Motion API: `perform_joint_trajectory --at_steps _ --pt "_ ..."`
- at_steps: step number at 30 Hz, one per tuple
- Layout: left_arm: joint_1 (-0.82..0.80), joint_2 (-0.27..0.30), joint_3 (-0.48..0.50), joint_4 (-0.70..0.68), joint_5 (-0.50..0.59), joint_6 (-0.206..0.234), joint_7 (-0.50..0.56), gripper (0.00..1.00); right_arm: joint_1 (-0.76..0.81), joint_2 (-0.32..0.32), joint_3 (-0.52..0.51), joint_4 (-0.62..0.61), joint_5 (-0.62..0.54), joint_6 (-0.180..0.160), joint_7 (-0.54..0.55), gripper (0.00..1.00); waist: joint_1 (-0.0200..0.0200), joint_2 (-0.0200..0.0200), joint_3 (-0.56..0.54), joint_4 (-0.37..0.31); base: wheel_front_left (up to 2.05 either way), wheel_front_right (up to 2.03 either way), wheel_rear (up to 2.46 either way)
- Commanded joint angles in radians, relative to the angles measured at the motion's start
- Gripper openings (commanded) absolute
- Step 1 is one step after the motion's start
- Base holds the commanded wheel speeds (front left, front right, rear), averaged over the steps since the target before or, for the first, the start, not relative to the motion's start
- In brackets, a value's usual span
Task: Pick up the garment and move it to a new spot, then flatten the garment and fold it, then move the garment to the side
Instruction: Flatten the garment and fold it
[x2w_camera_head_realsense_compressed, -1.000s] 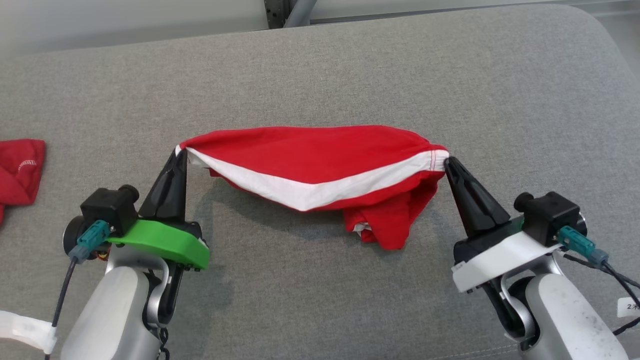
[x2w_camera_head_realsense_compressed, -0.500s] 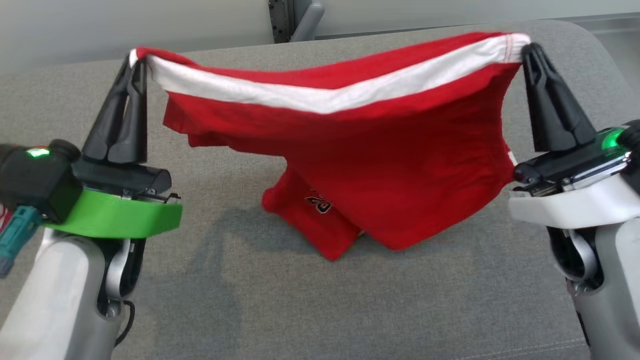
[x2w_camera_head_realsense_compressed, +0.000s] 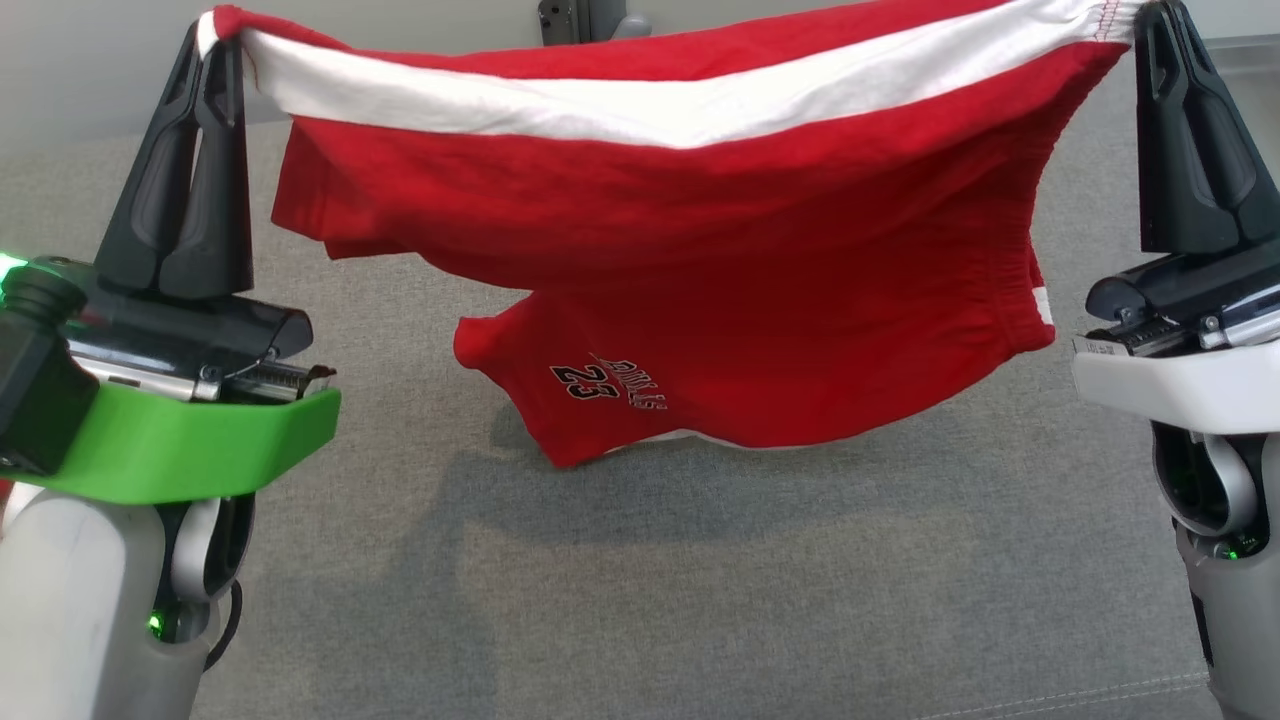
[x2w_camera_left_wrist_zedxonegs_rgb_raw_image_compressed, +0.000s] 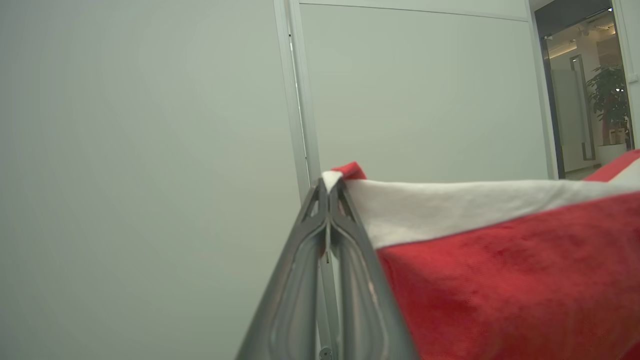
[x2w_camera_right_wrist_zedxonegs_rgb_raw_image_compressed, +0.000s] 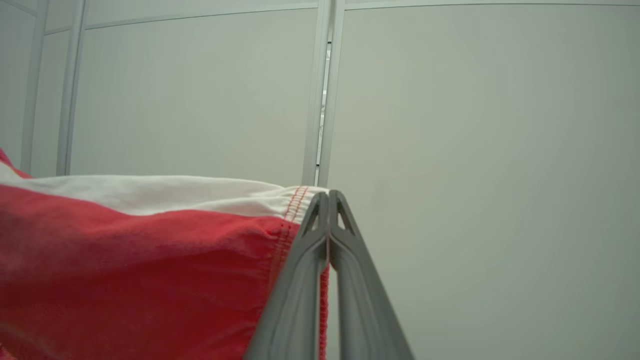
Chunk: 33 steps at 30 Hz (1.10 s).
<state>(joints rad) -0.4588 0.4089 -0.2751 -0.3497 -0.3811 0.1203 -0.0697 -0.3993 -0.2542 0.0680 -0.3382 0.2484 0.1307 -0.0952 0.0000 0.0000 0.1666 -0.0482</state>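
Head view: we note red shorts (x2w_camera_head_realsense_compressed: 700, 250) hanging, white side stripe stretched 9-to-3; left gripper (x2w_camera_head_realsense_compressed: 212, 35) and right gripper (x2w_camera_head_realsense_compressed: 1158, 15) each pinch one end.

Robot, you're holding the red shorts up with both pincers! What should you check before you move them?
1. Left pincer shut on the leg-hem end of the side stripe: ok.
2. Right pincer shut on the other end: ok.
3. Shorts lifted off the cushion: ok, going by the shadow underneath.
4. Side stripe pulled straight: not ok, it sags in the middle.
5. Shorts hanging flat: not ok, they are folded over near the left pincer.
6. Both fabric layers pinched: cannot tell.
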Motion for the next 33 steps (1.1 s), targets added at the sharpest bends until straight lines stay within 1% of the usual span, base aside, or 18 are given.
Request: perform_joint_trajectory --at_steps 1,4,7,11,15,16,20,23,29,31,33 --pt "-0.031 0.003 -0.002 0.004 -0.004 -0.003 0.004 0.0 -0.027 -0.001 -0.004 0.016 0.016 0.0 -0.001 0.0 0.0 0.0 0.014 -0.001 0.0 0.0 0.0" --pt "-0.069 -0.004 -0.006 0.024 -0.014 -0.017 0.002 0.0 -0.062 -0.008 0.0 0.046 0.032 0.0 -0.006 0.0 0.0 0.0 0.039 -0.001 0.0 0.0 0.0" --pt "-0.134 -0.011 -0.015 0.061 -0.022 -0.043 -0.006 0.0 -0.119 -0.022 0.006 0.089 0.048 0.0 -0.015 0.0 0.0 0.0 0.072 0.001 0.0 0.0 0.0" --pt "-0.265 -0.032 -0.029 0.151 -0.03 -0.088 -0.028 0.0 -0.226 -0.041 0.019 0.159 0.074 0.0 -0.027 0.0 0.0 0.0 0.128 0.008 0.0 0.0 0.0" --pt "-0.437 -0.06 -0.045 0.286 -0.018 -0.14 -0.072 0.0 -0.378 -0.061 0.051 0.251 0.101 0.0 -0.045 0.0 0.0 0.0 0.192 0.017 0.0 0.0 0.0" --pt "-0.437 -0.06 -0.045 0.286 -0.018 -0.14 -0.072 0.0 -0.378 -0.061 0.051 0.251 0.101 0.0 -0.045 0.0 0.0 0.0 0.192 0.017 0.0 0.0 0.0" --pt "-0.615 -0.097 -0.061 0.46 -0.005 -0.183 -0.128 0.0 -0.548 -0.066 0.092 0.393 0.123 0.0 -0.086 0.0 0.0 0.0 0.235 0.026 0.0 0.0 0.0" --pt "-0.733 -0.129 -0.071 0.62 -0.006 -0.205 -0.154 0.0 -0.671 -0.052 0.125 0.532 0.137 0.0 -0.122 0.0 0.0 0.0 0.254 0.03 0.0 0.0 0.0" --pt "-0.903 -0.189 -0.084 0.962 -0.045 -0.234 -0.175 0.0 -0.863 0.016 0.171 0.797 0.156 0.0 -0.167 0.0 0.0 0.0 0.27 0.027 0.0 0.0 0.0" --pt "-0.933 -0.201 -0.075 1.048 -0.066 -0.24 -0.182 0.0 -0.904 0.04 0.18 0.863 0.162 0.0 -0.171 0.0 0.0 0.0 0.273 0.021 0.0 0.0 0.0" --pt "-0.957 -0.21 -0.071 1.111 -0.074 -0.243 -0.188 0.0 -0.931 0.058 0.173 0.9 0.166 0.0 -0.172 0.0 0.0 0.0 0.279 0.019 0.0 0.0 0.0"
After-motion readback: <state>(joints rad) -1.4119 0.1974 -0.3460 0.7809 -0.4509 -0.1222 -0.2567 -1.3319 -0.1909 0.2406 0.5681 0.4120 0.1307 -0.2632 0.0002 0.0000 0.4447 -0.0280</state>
